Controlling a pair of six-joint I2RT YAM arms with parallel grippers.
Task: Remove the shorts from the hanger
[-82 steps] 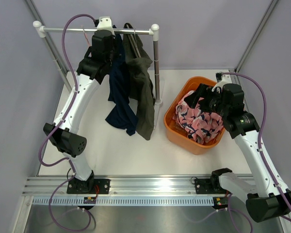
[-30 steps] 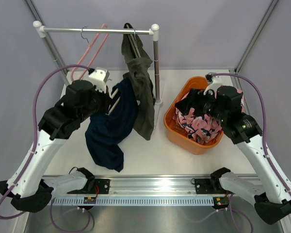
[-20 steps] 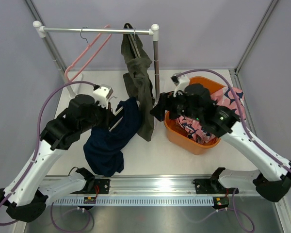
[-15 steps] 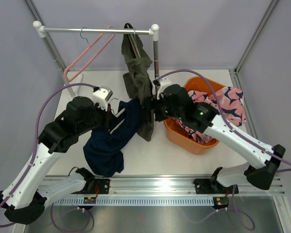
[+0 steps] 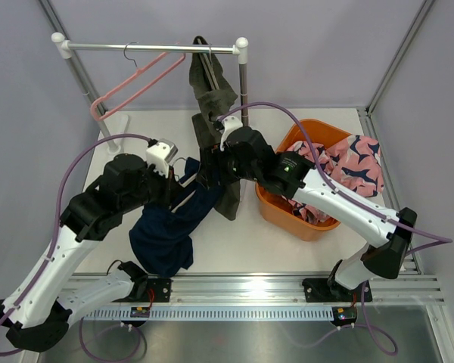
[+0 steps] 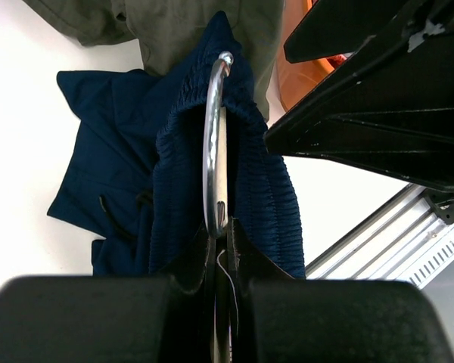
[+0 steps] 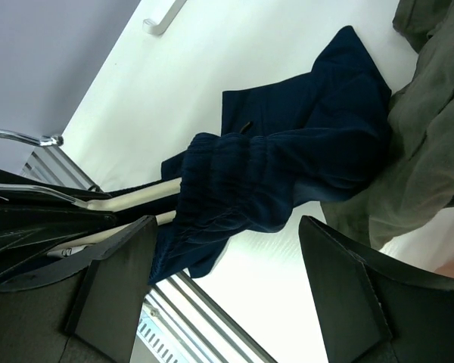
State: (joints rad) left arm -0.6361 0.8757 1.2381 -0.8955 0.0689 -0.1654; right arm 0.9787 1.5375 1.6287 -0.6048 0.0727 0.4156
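Shorts point(image 7: 287, 174), navy with ribbed waistband, on chrome-hooked hanger point(image 6: 213, 136) in tight left jaws; right jaws wide alongside.

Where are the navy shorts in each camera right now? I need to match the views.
Top external: navy shorts sit lower left of centre.
Left wrist: navy shorts fill the centre, waistband bunched around the hanger.
Right wrist: navy shorts sit mid-frame, spreading toward the upper right.
Shared landmark: olive green shorts, right beside them in all three views.
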